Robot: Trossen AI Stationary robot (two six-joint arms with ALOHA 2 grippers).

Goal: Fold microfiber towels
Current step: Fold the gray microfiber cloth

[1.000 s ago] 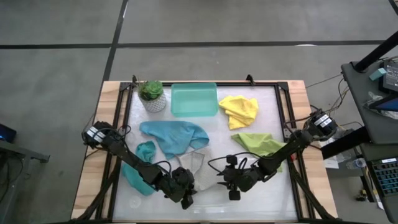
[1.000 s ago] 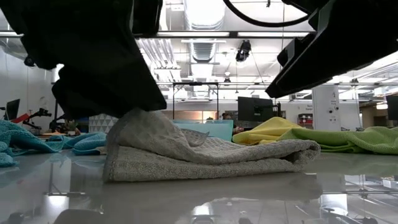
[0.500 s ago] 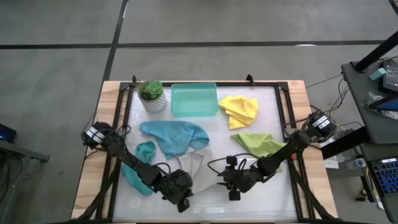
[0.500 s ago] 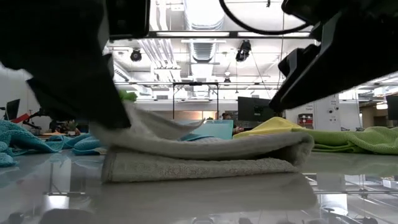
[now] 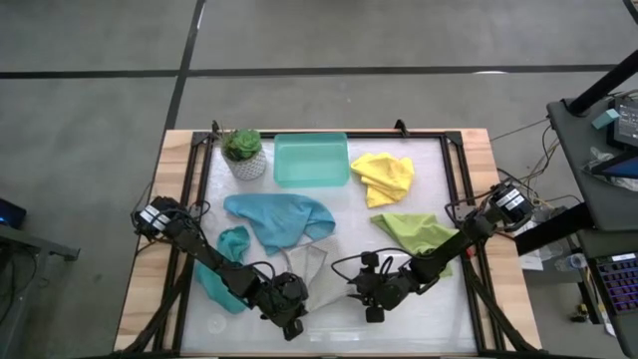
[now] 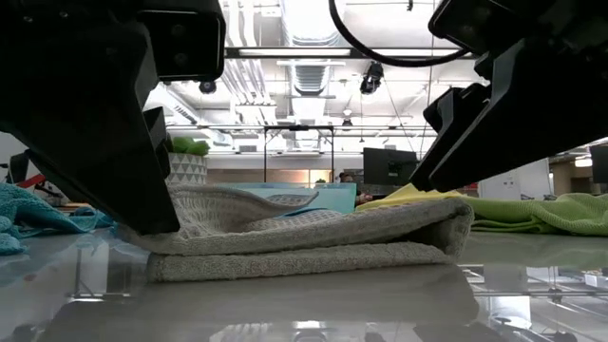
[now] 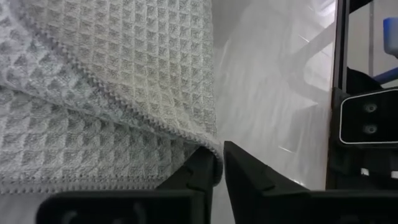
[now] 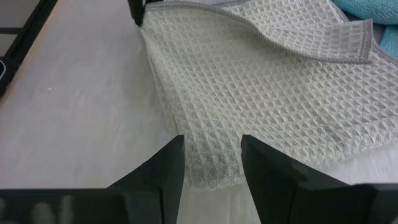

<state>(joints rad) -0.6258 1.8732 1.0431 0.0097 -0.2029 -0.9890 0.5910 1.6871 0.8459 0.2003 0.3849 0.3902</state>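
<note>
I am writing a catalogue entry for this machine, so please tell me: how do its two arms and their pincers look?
Both arms are dark, nearly black, built of slim jointed segments. Each ends in a bulky block; the left pincer and the right pincer each have two flat, angular black fingers. Thin black cables loop loosely along the arms. Pale rectangular labels sit near each arm's base.

arms: two, dark, jointed | cables: black loops at wrists | fingers (image 8: 168, 171): black, wedge-shaped | shoulder blocks: white-labelled
</note>
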